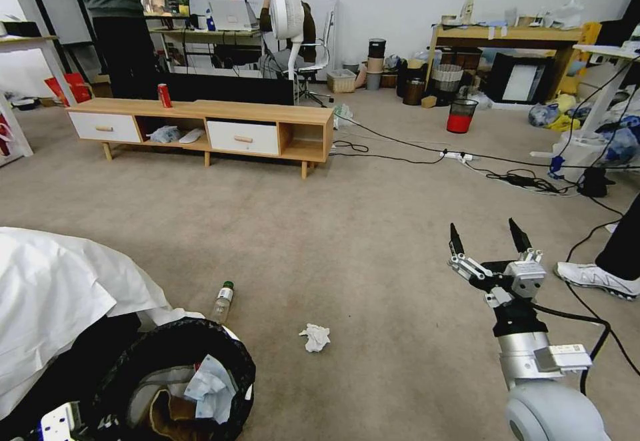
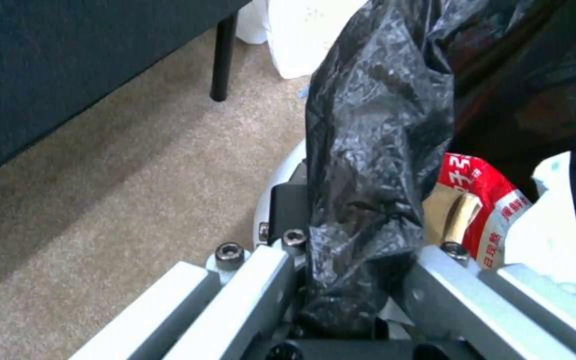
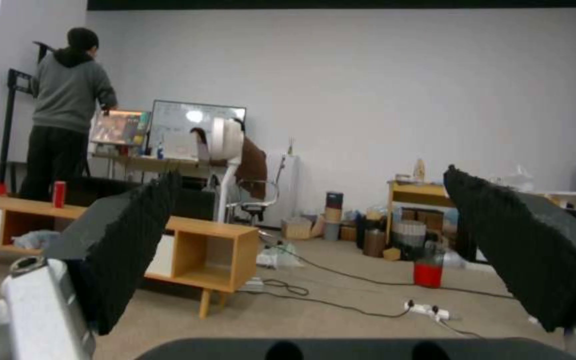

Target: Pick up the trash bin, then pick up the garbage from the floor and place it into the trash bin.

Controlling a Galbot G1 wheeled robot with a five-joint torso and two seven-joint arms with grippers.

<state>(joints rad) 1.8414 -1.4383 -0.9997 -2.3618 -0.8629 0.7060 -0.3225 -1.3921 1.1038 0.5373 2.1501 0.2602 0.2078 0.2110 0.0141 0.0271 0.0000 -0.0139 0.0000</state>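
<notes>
The trash bin point(image 1: 175, 354), lined with a crinkled black bag, hangs at the lower left of the head view. My left gripper point(image 2: 355, 250) is shut on its bagged rim point(image 2: 368, 150). Inside lie a red-white packet point(image 2: 491, 200), tan cardboard point(image 2: 445, 212) and white tissue point(image 2: 555, 225). On the carpet ahead of the bin lie two pieces of garbage: a clear bottle with a green cap point(image 1: 223, 301) and a crumpled white tissue point(image 1: 315, 337). My right gripper point(image 1: 487, 237) is open and empty, held above the floor well right of the tissue. Its black pads point(image 3: 135, 240) stand wide apart.
A low wooden cabinet point(image 1: 207, 127) with an upright red can point(image 1: 164, 95) stands ahead. Cables and a power strip point(image 1: 460, 156) cross the floor at right, near a red-and-black mesh bin point(image 1: 461, 115). A person's shoe point(image 1: 593, 277) is beside my right arm. A white sheet point(image 1: 60, 287) covers something at left.
</notes>
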